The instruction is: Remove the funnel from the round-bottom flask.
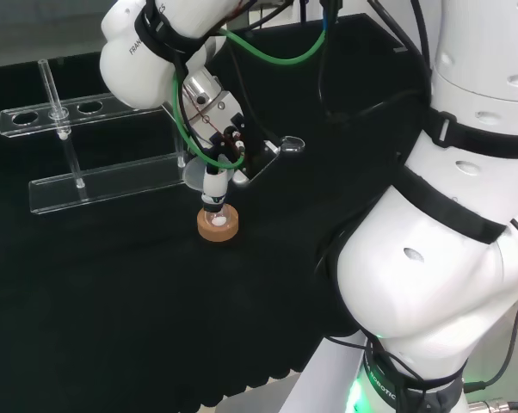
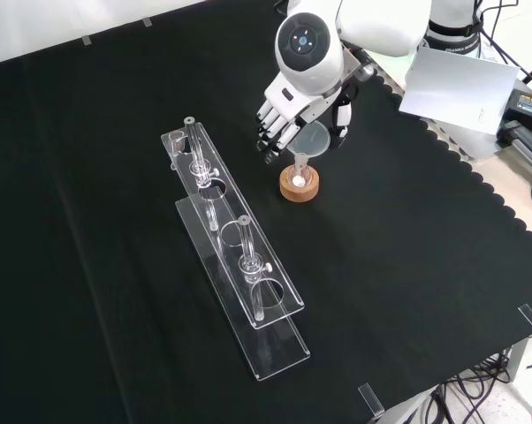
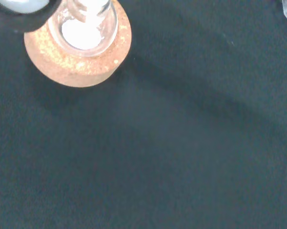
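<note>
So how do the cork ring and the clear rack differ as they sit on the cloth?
The cork ring is small, round and tan; the clear rack is long, straight and see-through. The cork ring carries a flask with a funnel right under the hand; the clear rack stands apart from the hand. Both rest on the black cloth.
</note>
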Available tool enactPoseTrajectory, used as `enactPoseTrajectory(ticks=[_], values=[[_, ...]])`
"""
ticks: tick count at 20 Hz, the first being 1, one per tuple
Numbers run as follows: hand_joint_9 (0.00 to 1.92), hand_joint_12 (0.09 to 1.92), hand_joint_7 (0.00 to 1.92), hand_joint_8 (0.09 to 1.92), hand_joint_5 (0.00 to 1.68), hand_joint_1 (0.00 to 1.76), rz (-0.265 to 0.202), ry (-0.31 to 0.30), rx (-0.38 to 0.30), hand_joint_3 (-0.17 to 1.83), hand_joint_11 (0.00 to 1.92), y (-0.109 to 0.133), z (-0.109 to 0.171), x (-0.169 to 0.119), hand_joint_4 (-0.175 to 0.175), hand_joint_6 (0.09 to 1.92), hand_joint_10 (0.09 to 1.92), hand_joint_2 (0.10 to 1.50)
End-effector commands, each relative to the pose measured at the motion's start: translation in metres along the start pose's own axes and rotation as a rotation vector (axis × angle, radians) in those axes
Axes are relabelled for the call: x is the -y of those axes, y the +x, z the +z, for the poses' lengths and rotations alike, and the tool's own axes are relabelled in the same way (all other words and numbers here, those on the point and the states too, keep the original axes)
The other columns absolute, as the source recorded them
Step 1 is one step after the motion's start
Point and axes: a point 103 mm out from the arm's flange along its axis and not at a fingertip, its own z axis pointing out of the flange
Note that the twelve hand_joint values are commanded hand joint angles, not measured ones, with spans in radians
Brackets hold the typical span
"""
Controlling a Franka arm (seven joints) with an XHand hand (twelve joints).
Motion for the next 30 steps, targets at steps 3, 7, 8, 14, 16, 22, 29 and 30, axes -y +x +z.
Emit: enactPoseTrajectory(ticks=[3,7,8,14,16,22,29,30], values=[[0.93,1.24,0.59,0.62,0.55,0.67,0.040,-0.158,0.026,0.45,0.71,0.001,-0.004,0.005,-0.005,0.09,0.48,0.74],[1.08,1.15,0.70,0.61,0.64,0.70,0.051,-0.167,0.030,0.46,0.81,-0.003,-0.011,0.008,-0.018,0.14,0.39,0.76],[1.11,1.12,0.72,0.61,0.65,0.71,0.054,-0.162,0.034,0.46,0.84,-0.004,-0.013,0.009,-0.021,0.17,0.36,0.77],[1.20,1.06,0.78,0.59,0.68,0.72,0.072,-0.159,0.043,0.46,0.91,-0.015,-0.021,0.018,-0.024,0.34,0.25,0.79],[1.21,1.06,0.78,0.59,0.67,0.72,0.081,-0.162,0.045,0.46,0.91,-0.019,-0.026,0.023,-0.023,0.39,0.23,0.79],[1.23,1.05,0.78,0.60,0.64,0.72,0.104,-0.169,0.040,0.47,0.92,-0.032,-0.043,0.044,-0.021,0.52,0.19,0.79],[1.23,1.05,0.78,0.60,0.64,0.72,0.130,-0.212,0.020,0.47,0.92,-0.047,-0.073,0.067,-0.021,0.55,0.18,0.79],[1.23,1.04,0.78,0.60,0.64,0.72,0.134,-0.214,0.010,0.47,0.92,-0.050,-0.077,0.069,-0.021,0.55,0.18,0.78]])
